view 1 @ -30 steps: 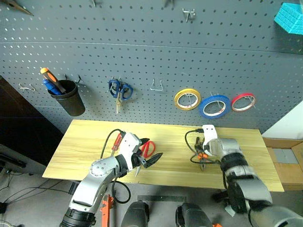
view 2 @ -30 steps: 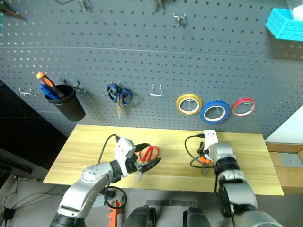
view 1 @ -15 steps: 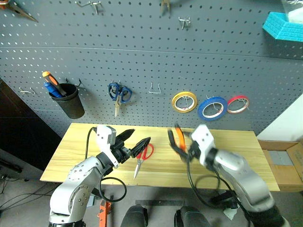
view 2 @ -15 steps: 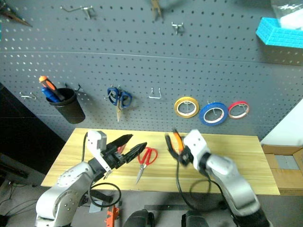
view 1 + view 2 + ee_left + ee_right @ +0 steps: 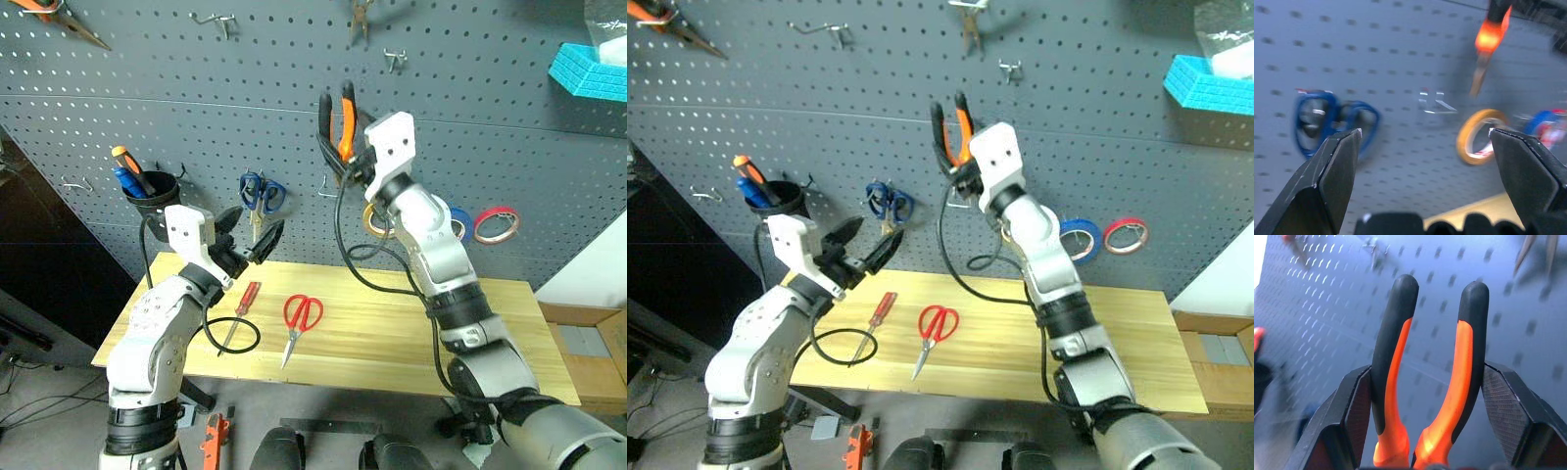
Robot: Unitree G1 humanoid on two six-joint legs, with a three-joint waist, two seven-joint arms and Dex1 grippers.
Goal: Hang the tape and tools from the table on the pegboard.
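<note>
Right gripper clamped on the pliers, handles up against the pegboard, at risk of slipping sideways off a hook; left gripper wide apart above scissors and screwdriver on the bench.

Pegboard: dark grey, rows of small holes. Table: light wood, visible grain. Pliers: orange-and-black handles. Scissors: red handles. Screwdriver: translucent red handle. Tape rolls: yellow, blue, red.
</note>
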